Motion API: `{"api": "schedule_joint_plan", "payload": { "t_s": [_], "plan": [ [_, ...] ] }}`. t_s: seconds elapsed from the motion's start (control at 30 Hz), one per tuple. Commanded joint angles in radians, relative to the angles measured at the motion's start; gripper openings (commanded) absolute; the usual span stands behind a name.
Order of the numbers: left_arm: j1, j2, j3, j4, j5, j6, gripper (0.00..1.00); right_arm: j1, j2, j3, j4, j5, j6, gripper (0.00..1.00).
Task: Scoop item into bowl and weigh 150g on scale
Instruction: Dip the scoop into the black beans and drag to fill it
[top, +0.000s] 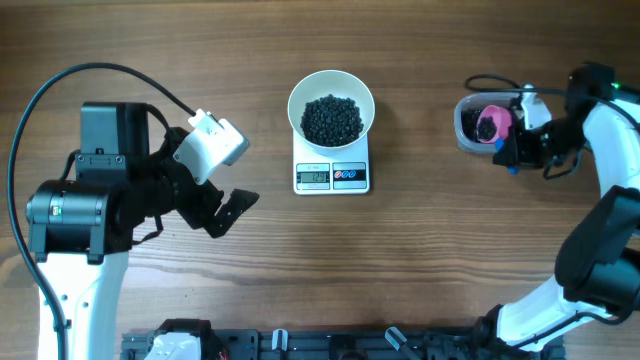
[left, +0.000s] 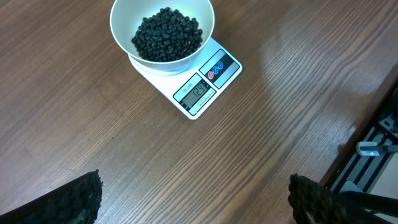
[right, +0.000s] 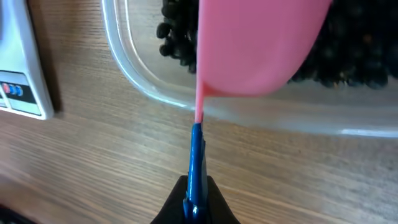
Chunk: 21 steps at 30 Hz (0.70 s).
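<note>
The white bowl (top: 297, 98) (left: 122, 18) stands on the white scale (top: 350, 176) (left: 214, 71) at the table's middle and holds a heap of the black item (top: 332, 118) (left: 166, 34). My left gripper (top: 226, 207) (left: 196, 199) hovers open over bare wood, left of the scale and nearer the table's front. My right gripper (top: 512, 153) (right: 196, 202) is shut on the blue handle (right: 196, 158) of a pink scoop (top: 493, 123) (right: 261, 43). The scoop lies over a clear tub (top: 464, 125) (right: 149, 90) holding more of the item (right: 177, 31).
A black rail with parts (top: 300, 345) runs along the front edge of the table. The left arm's base (top: 70, 215) stands at the left and the right arm (top: 610, 200) stretches along the right side. The scale's edge (right: 22, 74) shows at the left of the right wrist view.
</note>
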Motion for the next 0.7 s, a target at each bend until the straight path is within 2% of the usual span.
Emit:
{"api": "schedule_joint_plan", "payload": {
  "t_s": [0.0,0.4,0.67],
  "plan": [
    [0.006,0.004,0.019,0.000,0.008,0.012,1.00,-0.032,0.018,0.018,-0.018,-0.097,0.003,0.04],
    [0.006,0.004,0.019,-0.001,0.008,0.012,1.00,-0.129,0.018,0.018,-0.047,-0.270,0.003,0.04],
    [0.006,0.004,0.019,0.000,0.008,0.012,1.00,-0.132,0.011,0.018,-0.113,-0.384,0.006,0.04]
  ]
}}
